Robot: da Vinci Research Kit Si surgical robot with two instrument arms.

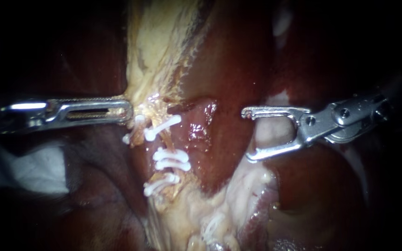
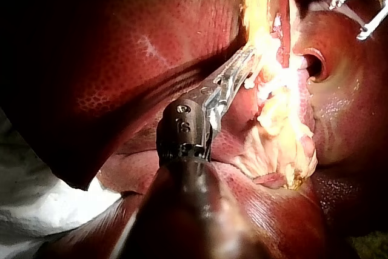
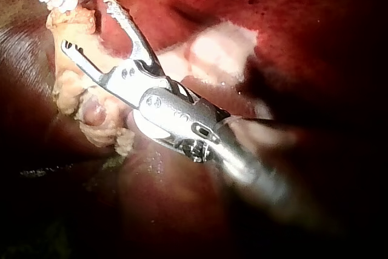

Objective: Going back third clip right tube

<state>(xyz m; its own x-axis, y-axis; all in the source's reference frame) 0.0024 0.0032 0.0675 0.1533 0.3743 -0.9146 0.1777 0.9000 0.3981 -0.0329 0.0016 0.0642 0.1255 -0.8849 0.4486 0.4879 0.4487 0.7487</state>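
Note:
A pale yellow strand of tissue (image 1: 157, 51) runs down over the dark red liver (image 1: 238, 60) into a tube (image 1: 166, 142). White clips cross the tube: one upper clip (image 1: 163, 126), a close pair (image 1: 171, 160), and a lower one (image 1: 161, 184). I cannot tell left tube from right. My left instrument (image 1: 129, 111) lies level, its jaws shut on the yellow tissue just above the clips; the left wrist view shows the same hold (image 2: 245, 65). My right instrument (image 1: 246, 135) hangs well right of the clips, its jaws wide open and empty (image 3: 86, 22).
Pale fatty tissue (image 1: 219, 204) bulges below the clips. A whitish lump (image 1: 268, 132) shows behind the right instrument's jaws. White gauze (image 1: 33, 169) lies at the lower left. Liver surrounds the field on all sides.

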